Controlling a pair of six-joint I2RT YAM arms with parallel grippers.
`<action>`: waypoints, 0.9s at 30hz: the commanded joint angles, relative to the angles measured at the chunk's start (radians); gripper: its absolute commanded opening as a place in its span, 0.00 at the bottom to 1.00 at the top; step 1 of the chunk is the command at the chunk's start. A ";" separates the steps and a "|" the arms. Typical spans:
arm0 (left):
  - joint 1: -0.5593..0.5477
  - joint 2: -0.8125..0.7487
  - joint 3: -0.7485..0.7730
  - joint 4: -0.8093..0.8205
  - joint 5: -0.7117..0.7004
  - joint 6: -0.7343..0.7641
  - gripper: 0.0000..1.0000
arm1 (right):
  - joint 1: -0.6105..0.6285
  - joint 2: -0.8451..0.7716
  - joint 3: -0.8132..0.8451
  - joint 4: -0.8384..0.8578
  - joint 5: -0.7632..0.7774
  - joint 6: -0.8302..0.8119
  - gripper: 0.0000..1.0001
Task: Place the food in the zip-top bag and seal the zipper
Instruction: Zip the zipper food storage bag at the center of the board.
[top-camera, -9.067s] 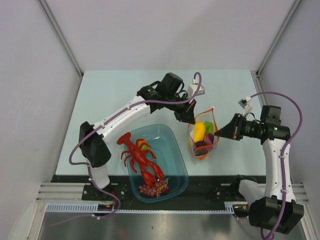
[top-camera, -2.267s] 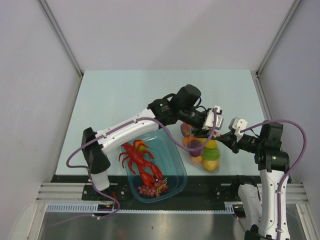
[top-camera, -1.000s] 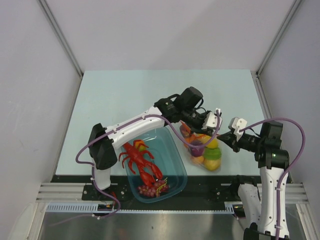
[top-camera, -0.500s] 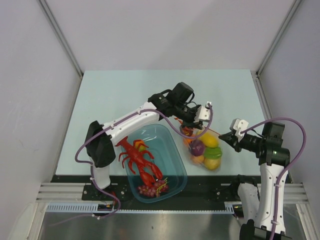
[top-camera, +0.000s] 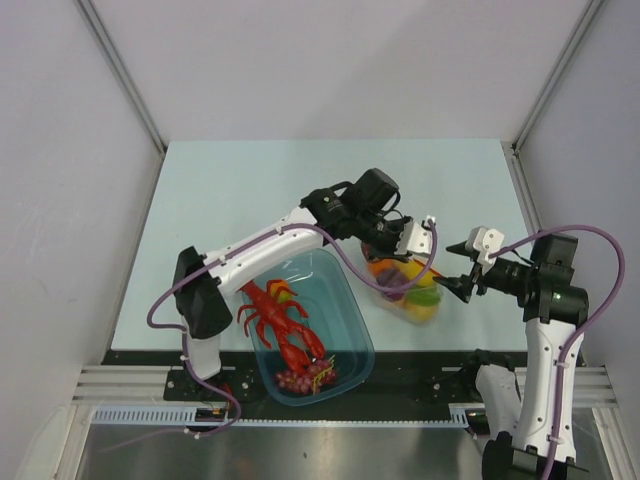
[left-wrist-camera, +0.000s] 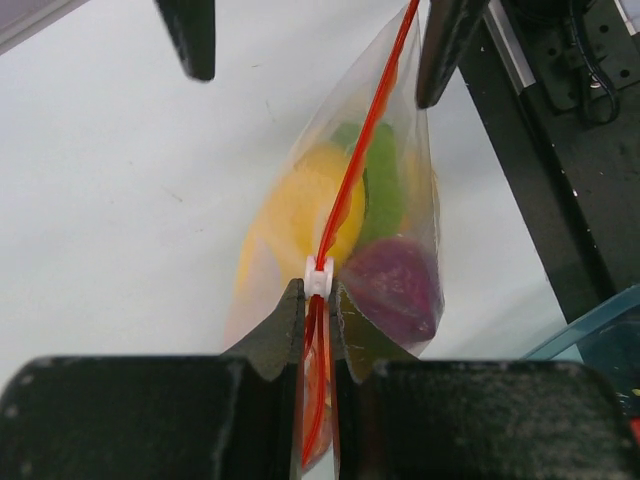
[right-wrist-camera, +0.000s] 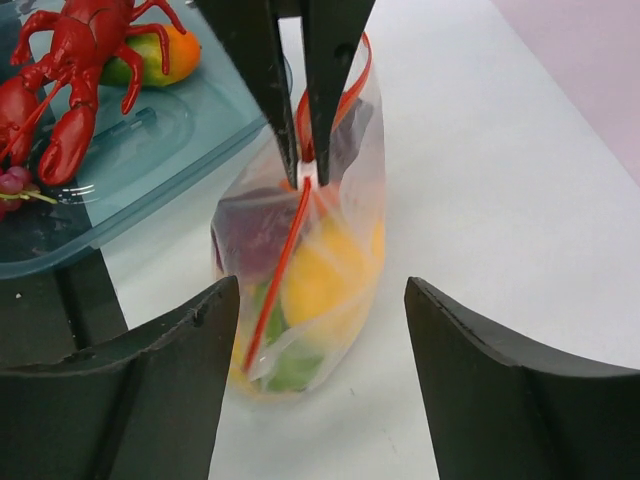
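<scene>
sealing step. left end effector clenched on the zipper; right end effector released beside the zip-top bag, food inside, near the table's front edge. next: steady bag, slide along strip.

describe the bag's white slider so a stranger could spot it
Right of the translucent blue tub is a crinkly clear plastic bag. On the thin red zipper strip along its mouth sits a small white clip, just past the left claw: the bag's only white part.
</scene>
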 joint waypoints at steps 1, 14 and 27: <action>-0.030 -0.023 0.047 0.009 -0.016 0.032 0.00 | 0.034 -0.002 0.029 0.026 -0.025 -0.020 0.69; -0.041 0.004 0.053 0.016 -0.002 0.010 0.00 | 0.240 0.006 -0.057 0.153 0.166 0.034 0.37; 0.026 -0.043 -0.039 -0.039 -0.016 0.079 0.06 | 0.220 -0.045 -0.075 0.170 0.238 0.063 0.00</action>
